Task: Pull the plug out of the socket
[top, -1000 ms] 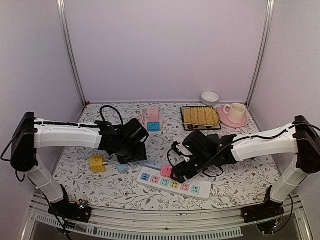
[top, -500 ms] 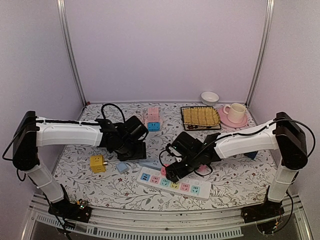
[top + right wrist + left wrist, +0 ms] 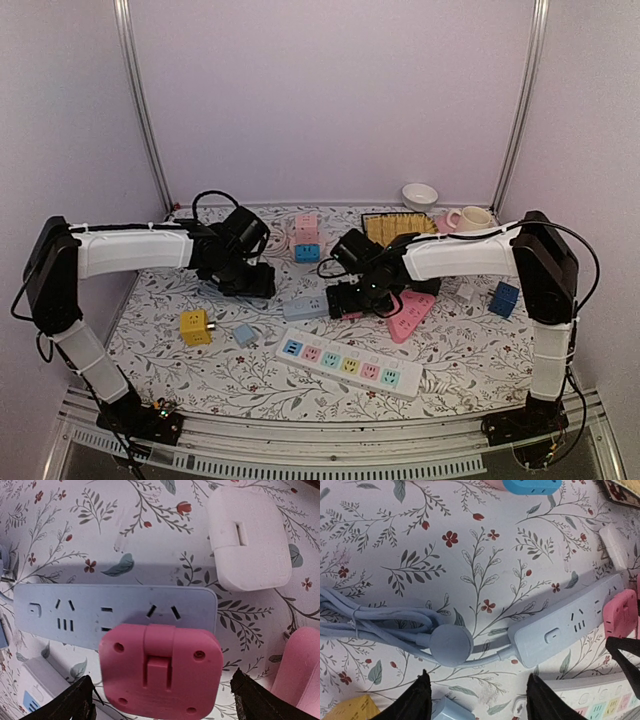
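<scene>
A pink plug [image 3: 160, 672] sits in the right end of a light blue socket strip [image 3: 115, 615], [image 3: 305, 306]. My right gripper [image 3: 162, 700], [image 3: 345, 298] hangs over it, open wide, one finger on each side of the plug with a small gap to each. The top view hides most of the plug under that gripper. My left gripper [image 3: 479, 700], [image 3: 250, 282] is open and empty, just short of the strip's coiled cord [image 3: 385, 625] and round plug head [image 3: 451, 642]. The left wrist view shows the strip [image 3: 565, 625] and the pink plug [image 3: 620, 612] at the right.
A white strip with coloured sockets [image 3: 350, 365] lies near the front. A pink strip [image 3: 410, 312], a white adapter [image 3: 248, 545] and a blue cube [image 3: 503, 298] lie right. Yellow cube [image 3: 195, 327] and small blue adapter [image 3: 244, 334] lie left. Mat, cup and bowl stand behind.
Both grippers have moved toward the back of the table. The right arm swung left, uncovering the pink strip. The light blue strip with its pink plug now lies a little further back.
</scene>
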{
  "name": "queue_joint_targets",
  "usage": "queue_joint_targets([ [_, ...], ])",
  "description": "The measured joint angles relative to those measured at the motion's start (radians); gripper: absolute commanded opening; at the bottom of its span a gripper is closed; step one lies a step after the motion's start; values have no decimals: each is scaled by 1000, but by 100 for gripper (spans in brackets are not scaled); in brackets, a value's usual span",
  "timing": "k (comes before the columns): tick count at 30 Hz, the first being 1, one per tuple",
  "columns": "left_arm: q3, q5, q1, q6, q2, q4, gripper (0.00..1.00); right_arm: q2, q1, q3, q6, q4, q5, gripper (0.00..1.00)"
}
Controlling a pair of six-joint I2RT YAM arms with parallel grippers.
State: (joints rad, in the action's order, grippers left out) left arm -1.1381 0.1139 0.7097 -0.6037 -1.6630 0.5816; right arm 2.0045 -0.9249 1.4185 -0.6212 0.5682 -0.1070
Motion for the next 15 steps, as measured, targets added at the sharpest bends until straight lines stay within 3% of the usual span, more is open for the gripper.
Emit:
queue_joint_targets([
  [9,0,-106,-26,123,-43,-74,65,85,-52,204,-106,110,-55,96],
  [15,-5,-160,-29,155,-74,-112,65,113,-43,224,-127,161,-73,96],
])
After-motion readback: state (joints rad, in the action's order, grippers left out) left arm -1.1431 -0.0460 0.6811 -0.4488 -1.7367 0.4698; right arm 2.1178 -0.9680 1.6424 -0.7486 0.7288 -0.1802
